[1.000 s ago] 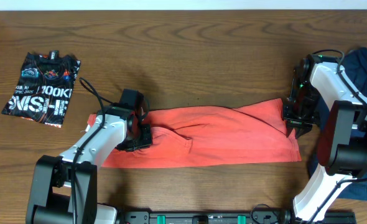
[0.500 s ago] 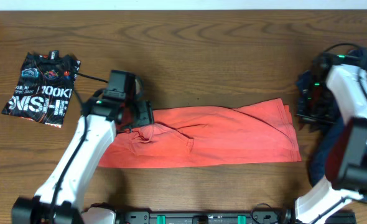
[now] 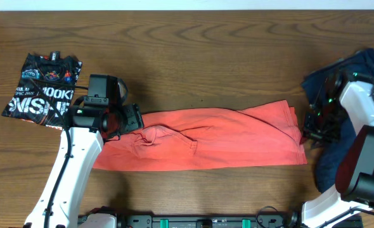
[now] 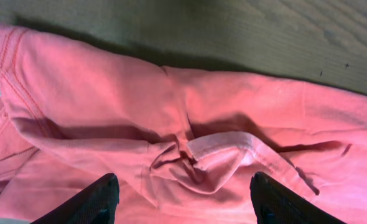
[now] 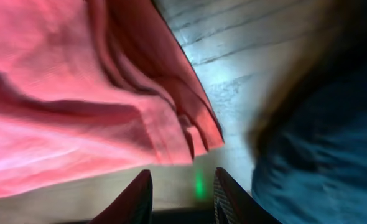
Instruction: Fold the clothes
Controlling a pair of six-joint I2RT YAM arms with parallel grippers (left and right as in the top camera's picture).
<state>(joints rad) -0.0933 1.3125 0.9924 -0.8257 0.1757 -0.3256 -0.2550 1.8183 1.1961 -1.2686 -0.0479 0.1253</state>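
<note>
The clothes lie on the wooden table. A coral-red T-shirt [image 3: 219,142] is folded into a long strip across the middle, with a small crumpled ridge [image 4: 224,146] near its left end. My left gripper [image 3: 128,119] hovers over that left end, open, its fingers wide apart above the red cloth [image 4: 171,106] with nothing between them. My right gripper [image 3: 314,130] sits just off the strip's right end, open by a narrow gap over bare wood. In the right wrist view the layered red edge [image 5: 190,124] lies just ahead of its fingertips [image 5: 140,193].
A navy-blue garment [image 3: 364,69] is heaped at the right edge, under and behind the right arm, and fills the right side of the right wrist view [image 5: 314,155]. A folded black graphic tee [image 3: 44,88] lies at the far left.
The left gripper opened, let go of the shirt's left end and drew back to the left. The right gripper came off the right end and moved slightly right.
</note>
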